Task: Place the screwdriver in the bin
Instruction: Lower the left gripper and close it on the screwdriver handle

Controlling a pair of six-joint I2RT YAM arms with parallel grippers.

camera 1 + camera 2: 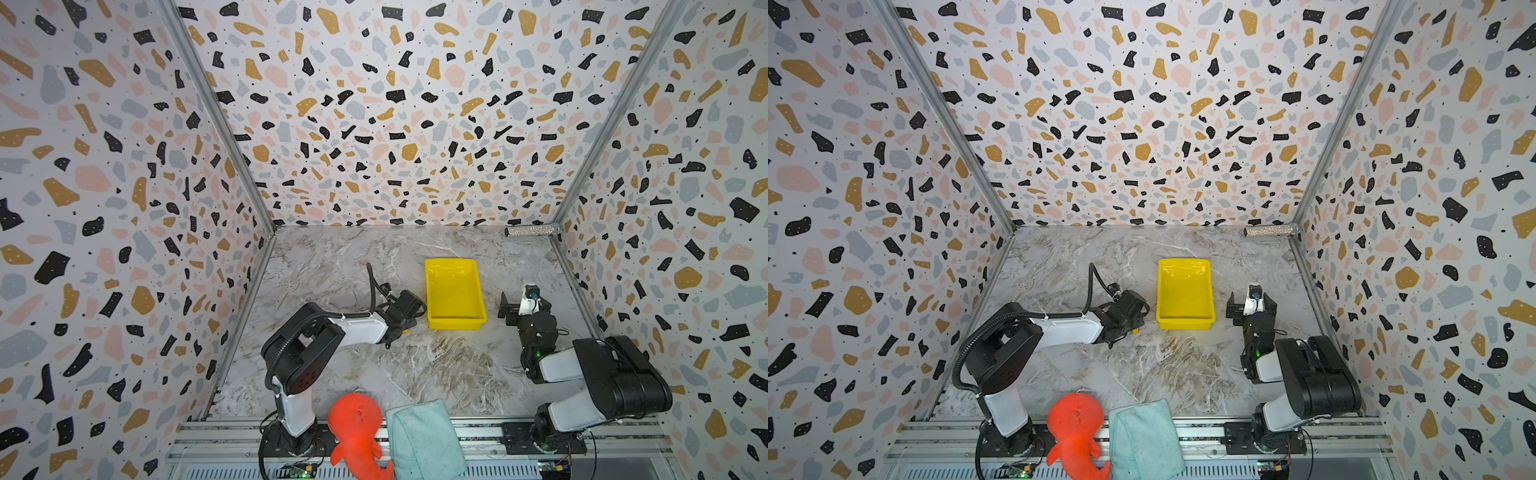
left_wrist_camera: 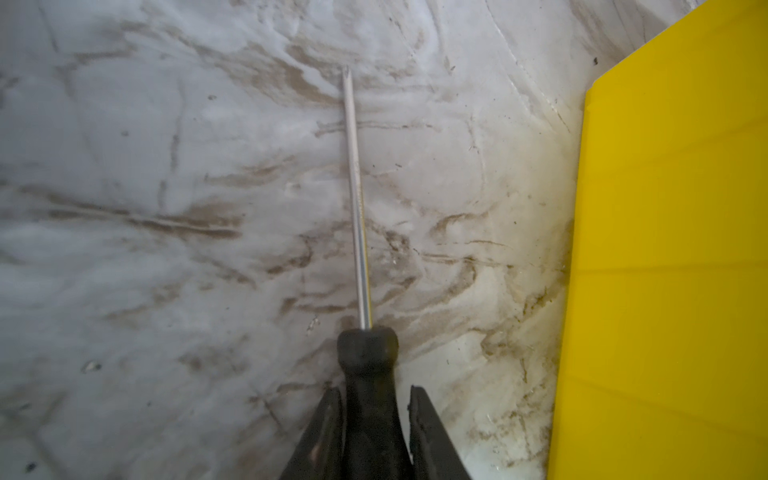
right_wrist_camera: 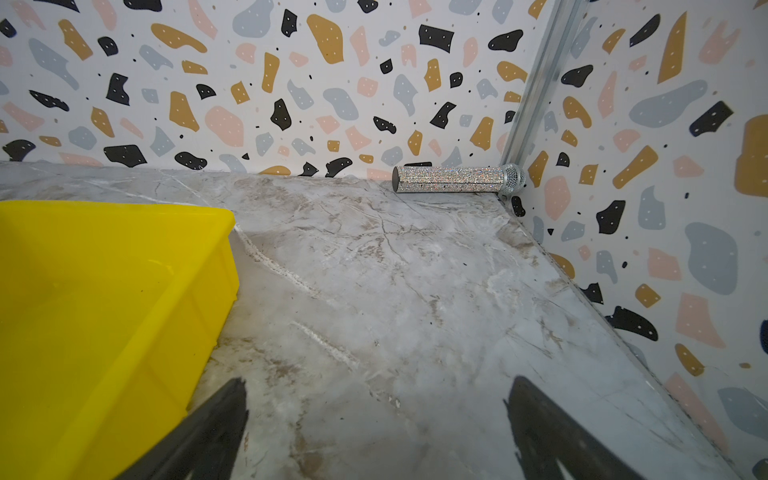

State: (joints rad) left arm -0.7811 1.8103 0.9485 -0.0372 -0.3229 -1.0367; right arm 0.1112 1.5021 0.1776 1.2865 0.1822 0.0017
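Left fingers (image 2: 326, 428) are pinched on the black handle of the screwdriver (image 2: 368, 357). I judge that the better hold, since the thin shaft would give them little to bite (whether it is off the worktop (image 2: 166, 208) I cannot tell). It lies just outside the bin (image 2: 665, 249), shaft running along its left wall, near the middle of the worktop. The bin is empty. My right fingers (image 3: 216, 424) hang spread and empty beside the bin's right wall, leaving the way in clear.
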